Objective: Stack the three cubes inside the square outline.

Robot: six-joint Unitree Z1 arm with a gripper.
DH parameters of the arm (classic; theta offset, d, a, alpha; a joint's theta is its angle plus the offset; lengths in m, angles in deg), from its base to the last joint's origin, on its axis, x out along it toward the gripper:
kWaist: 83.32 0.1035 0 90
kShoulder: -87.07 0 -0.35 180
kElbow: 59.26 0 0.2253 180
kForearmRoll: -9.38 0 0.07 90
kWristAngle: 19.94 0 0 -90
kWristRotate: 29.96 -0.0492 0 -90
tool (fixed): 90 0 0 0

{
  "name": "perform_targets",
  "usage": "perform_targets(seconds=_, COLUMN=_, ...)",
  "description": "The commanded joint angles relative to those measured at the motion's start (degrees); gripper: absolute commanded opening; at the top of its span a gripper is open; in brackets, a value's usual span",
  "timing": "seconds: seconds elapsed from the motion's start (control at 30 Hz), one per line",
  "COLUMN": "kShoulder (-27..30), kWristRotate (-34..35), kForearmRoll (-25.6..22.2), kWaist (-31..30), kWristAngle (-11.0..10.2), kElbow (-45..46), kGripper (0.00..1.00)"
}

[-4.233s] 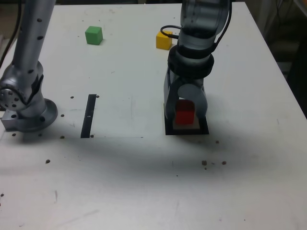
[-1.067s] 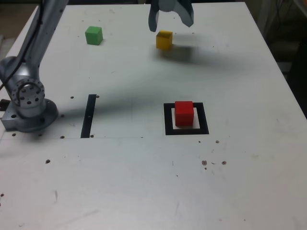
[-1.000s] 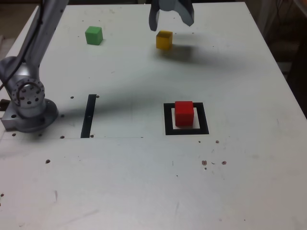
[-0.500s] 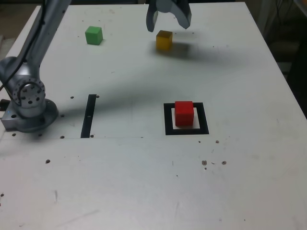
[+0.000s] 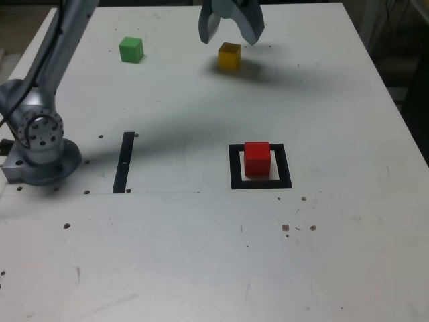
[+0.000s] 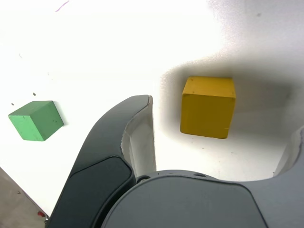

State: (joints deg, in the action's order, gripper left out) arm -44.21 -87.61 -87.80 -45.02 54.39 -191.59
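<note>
The wide-open, empty end effector (image 5: 230, 29) should be centred, apparently slightly off, over the yellow cube (image 5: 229, 56) before descent.

Red cube (image 5: 257, 158) upright inside black square outline (image 5: 235, 168), centre right of the exterior view. Yellow cube (image 5: 229, 56) alone at upper centre, resting flat. Green cube (image 5: 131, 49) at upper left, well apart from both.

One cube (image 5: 257, 159) inside square outline (image 5: 284, 178)
</note>
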Motion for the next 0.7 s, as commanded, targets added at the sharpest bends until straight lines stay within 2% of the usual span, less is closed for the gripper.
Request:
perform_targets(seconds=0.0, kShoulder=-0.3, kWristRotate=0.0, kForearmRoll=0.0, kWaist=0.1, kWristAngle=-0.1, kElbow=0.3, kGripper=0.99)
perform_targets(seconds=0.67, kShoulder=-3.5, kWristRotate=1.5, kForearmRoll=1.5, kWaist=0.2, kWristAngle=-0.1, kElbow=1.8, kGripper=0.93)
